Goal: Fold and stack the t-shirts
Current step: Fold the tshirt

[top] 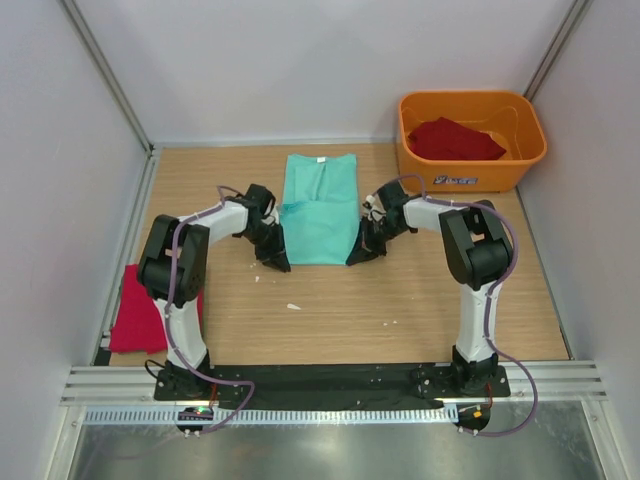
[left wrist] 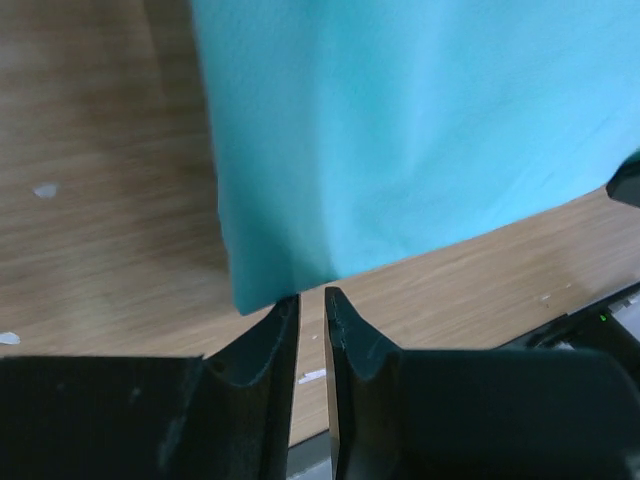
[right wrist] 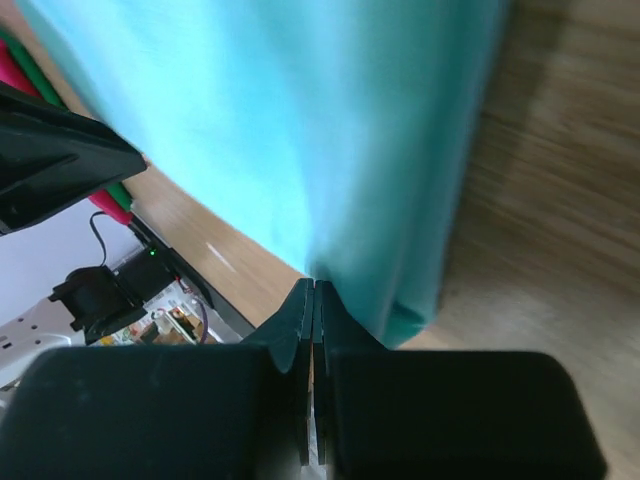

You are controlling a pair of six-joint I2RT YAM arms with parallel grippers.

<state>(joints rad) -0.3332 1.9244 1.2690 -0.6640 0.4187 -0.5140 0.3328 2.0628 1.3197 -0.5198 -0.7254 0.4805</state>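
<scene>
Shirt in teal [top: 318,205] flat in the middle of the table [top: 400,300], folded to a long strip (white label at the far end). Left fingers [left wrist: 262,345] a narrow gap apart, tips just short of its near left corner, nothing between; right fingers [right wrist: 345,325] pressed together at the near right hem. One red shirt [top: 140,310] at the table's left edge, another red shirt [top: 455,140] in the orange tub [top: 470,178].

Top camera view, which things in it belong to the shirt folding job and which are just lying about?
Part of the job:
teal t-shirt, spread flat in the middle
red t-shirt, in the tub
second red t-shirt, far left
left hand and right hand, at the teal shirt's near corners

Just lying about:
orange tub
white scraps
</scene>
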